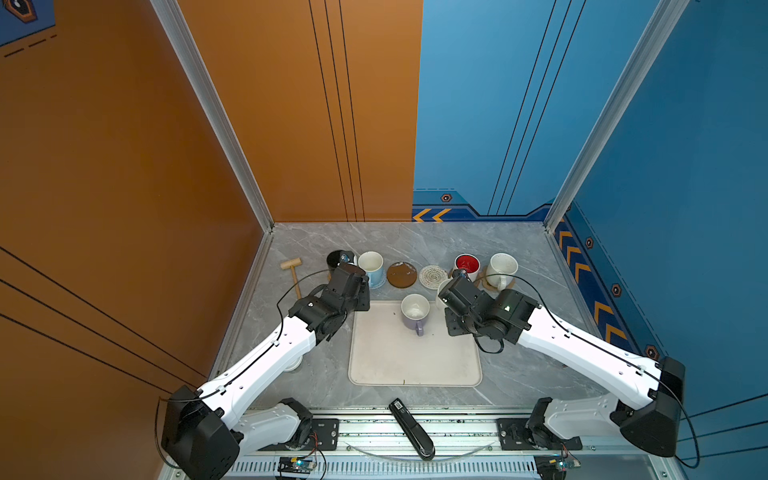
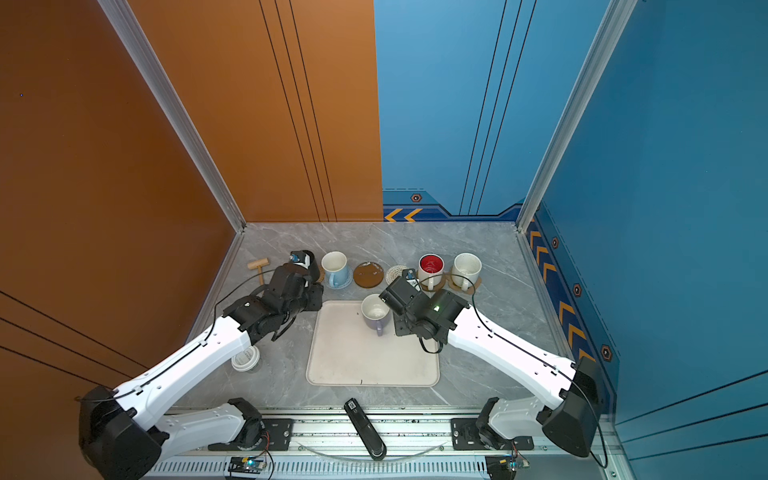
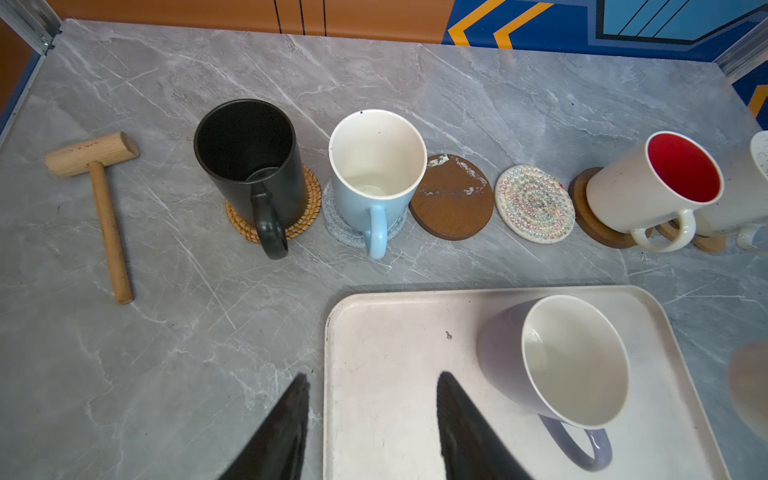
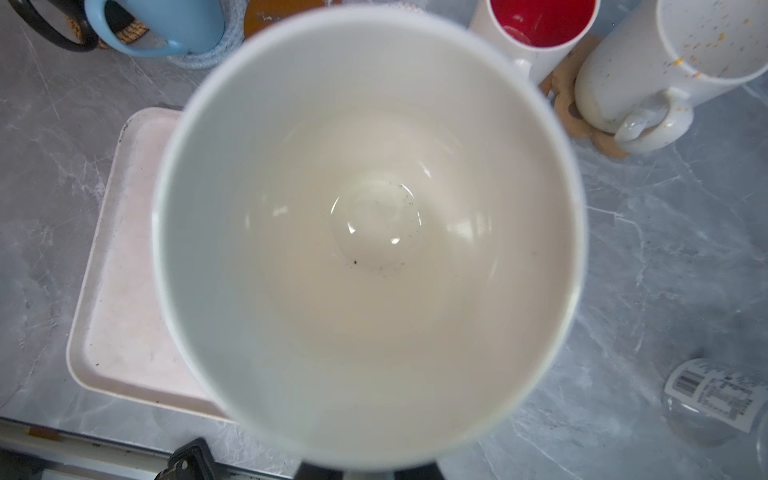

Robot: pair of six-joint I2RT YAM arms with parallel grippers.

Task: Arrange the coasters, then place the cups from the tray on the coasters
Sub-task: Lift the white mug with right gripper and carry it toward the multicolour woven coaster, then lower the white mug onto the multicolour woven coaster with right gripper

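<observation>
White and plain, the mug (image 4: 370, 232) fills the right wrist view, clamped in the right gripper (image 4: 368, 469) at the far right corner of the tray (image 1: 415, 365). The lavender mug (image 1: 414, 313) stands on the tray near its far edge. Beyond that edge a bare brown disc (image 1: 401, 274) and a bare white crocheted round (image 1: 433, 276) lie side by side. The left gripper (image 3: 372, 382) hangs over the tray's far left corner, jaws parted, nothing between them.
</observation>
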